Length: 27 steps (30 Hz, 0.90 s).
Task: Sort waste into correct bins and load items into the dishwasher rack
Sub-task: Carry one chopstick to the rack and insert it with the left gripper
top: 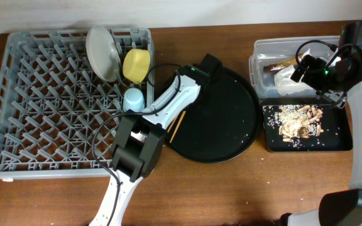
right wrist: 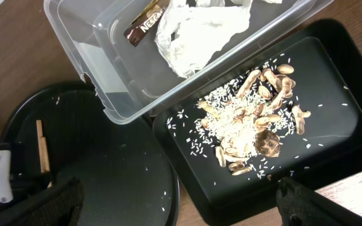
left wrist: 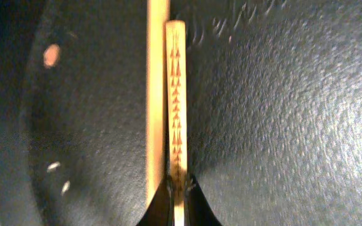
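Pinching right under the wrist camera, the left gripper is clamping the middle of the patterned chopstick, whose length is running straight ahead across the round black tray, the plain chopstick lying just beside it.

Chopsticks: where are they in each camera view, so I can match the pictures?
Overhead: chopsticks beside the left arm, at the round black tray's left edge.
Left wrist: centre, running top to bottom; one pinched by the left gripper.
Right wrist: short stub, far left.
Shared landmark: the round black tray under them.
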Motion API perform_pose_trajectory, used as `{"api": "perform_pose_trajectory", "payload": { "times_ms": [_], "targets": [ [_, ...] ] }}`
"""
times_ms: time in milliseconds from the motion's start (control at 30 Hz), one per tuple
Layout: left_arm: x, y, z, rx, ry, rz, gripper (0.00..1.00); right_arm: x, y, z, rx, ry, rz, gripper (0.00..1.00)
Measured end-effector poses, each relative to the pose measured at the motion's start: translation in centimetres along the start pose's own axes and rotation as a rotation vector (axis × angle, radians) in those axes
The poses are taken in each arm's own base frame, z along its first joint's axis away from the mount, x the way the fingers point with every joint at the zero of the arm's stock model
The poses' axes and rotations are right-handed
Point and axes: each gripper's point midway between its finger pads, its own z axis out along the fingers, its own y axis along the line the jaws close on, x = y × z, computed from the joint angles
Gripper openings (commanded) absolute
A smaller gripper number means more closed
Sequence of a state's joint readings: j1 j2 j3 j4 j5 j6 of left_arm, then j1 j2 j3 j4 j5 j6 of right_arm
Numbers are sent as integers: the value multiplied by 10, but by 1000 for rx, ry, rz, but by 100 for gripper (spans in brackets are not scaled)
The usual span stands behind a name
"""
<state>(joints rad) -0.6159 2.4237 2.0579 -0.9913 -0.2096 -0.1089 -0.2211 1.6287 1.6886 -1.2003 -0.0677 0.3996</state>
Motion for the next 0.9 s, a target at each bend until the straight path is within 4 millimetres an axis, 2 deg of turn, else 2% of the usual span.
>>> {"api": "perform_pose_trajectory", "payload": {
  "times_ms": [67,100,167,233,267,333,367,400,467,567,733,867,900],
  "targets": [
    [-9,2,-15,2,-12,-3,0,0,0,0,0,0,0,99],
    [-18,4,-29,4,-30,-7,0,0,0,0,0,0,0,98],
    [-43,11,-73,12,-106,-23,1,0,0,0,0,0,0,98],
    [-47,18,-107,16,-119,-26,1,0,0,0,1,1,0,98],
    [-44,25,-130,17,-119,-29,1,0,0,0,0,0,0,98],
    [-41,45,-163,15,-139,-60,1,0,0,0,0,1,0,98],
    [-26,72,-176,3,-99,-110,1,0,0,0,0,0,0,98],
    [-26,88,-187,1,-123,-151,1,0,0,0,0,0,0,99],
    [-15,164,-180,-16,-105,-314,0,0,0,0,0,1,0,98],
    [4,212,-163,-4,-50,-396,1,0,0,0,0,1,0,99],
    [41,231,-122,-4,126,-427,1,0,0,0,0,1,0,98],
    [53,252,-115,-110,165,-424,3,0,0,0,0,1,0,98],
    [52,254,-115,-125,162,-423,9,0,0,0,0,1,0,99]
  ]
}}
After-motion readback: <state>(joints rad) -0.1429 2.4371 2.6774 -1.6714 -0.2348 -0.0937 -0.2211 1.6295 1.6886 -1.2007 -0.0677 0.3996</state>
